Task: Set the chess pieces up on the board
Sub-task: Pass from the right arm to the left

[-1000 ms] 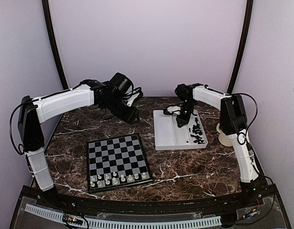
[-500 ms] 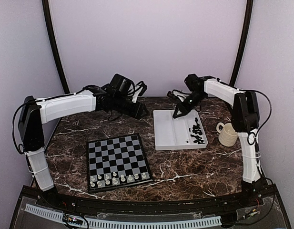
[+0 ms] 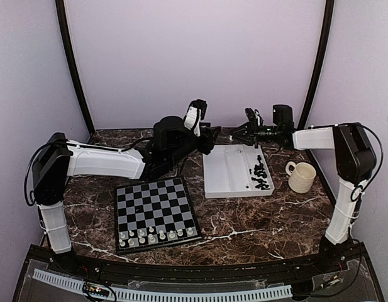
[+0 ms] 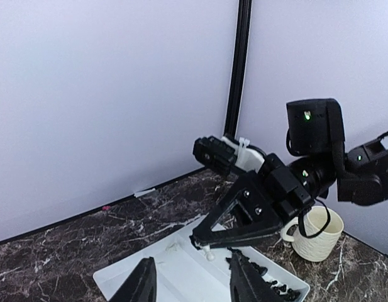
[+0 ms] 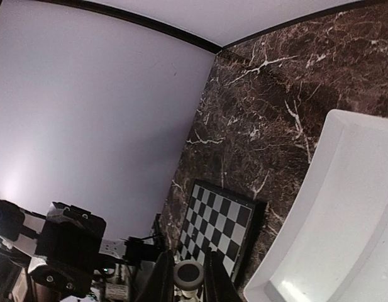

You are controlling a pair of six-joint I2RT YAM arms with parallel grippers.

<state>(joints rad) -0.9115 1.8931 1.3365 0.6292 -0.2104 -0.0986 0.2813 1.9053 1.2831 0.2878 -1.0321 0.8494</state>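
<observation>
White chess piece (image 5: 188,275) pinched in the right end effector (image 4: 204,243) above the white tray (image 3: 222,173), left end effector (image 4: 190,272) half open, empty

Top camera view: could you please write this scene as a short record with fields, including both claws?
board: near left of table; white pieces along its near edge
tray: behind and right of board; black pieces in right compartment
mug: upright, right of tray
left claw: open, empty, raised near tray's far left corner
right claw: shut on a white piece, raised above tray's far edge
</observation>
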